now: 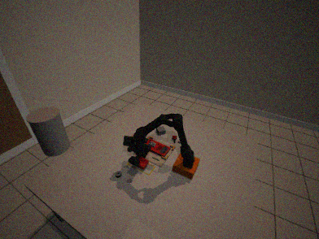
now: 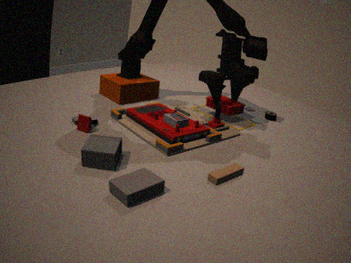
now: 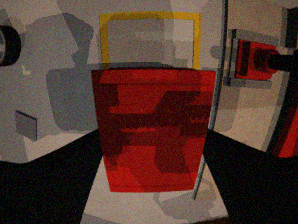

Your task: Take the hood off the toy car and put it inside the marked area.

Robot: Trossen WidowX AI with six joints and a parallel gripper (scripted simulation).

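Observation:
My gripper point(image 2: 225, 102) point(image 1: 137, 158) is shut on the red hood point(image 2: 231, 107) point(image 1: 142, 162) point(image 3: 153, 129) and holds it low, to one side of the toy car point(image 2: 166, 119) point(image 1: 159, 147). The car is a flat red body on a white and yellow base; a part of it shows at the right in the wrist view point(image 3: 249, 63). The marked area is a yellow outline point(image 3: 149, 18) point(image 2: 243, 126) on the table. In the wrist view the hood's far edge covers the near side of the outline. I cannot tell whether the hood touches the table.
The arm's orange base point(image 2: 130, 88) point(image 1: 185, 167) stands behind the car. Two grey blocks point(image 2: 102, 151) point(image 2: 136, 186), a tan block point(image 2: 226, 173) and a small red piece point(image 2: 83, 123) lie around it. A black wheel point(image 2: 270, 115) point(image 3: 7, 44) lies past the outline. A grey bin point(image 1: 48, 130) stands far off.

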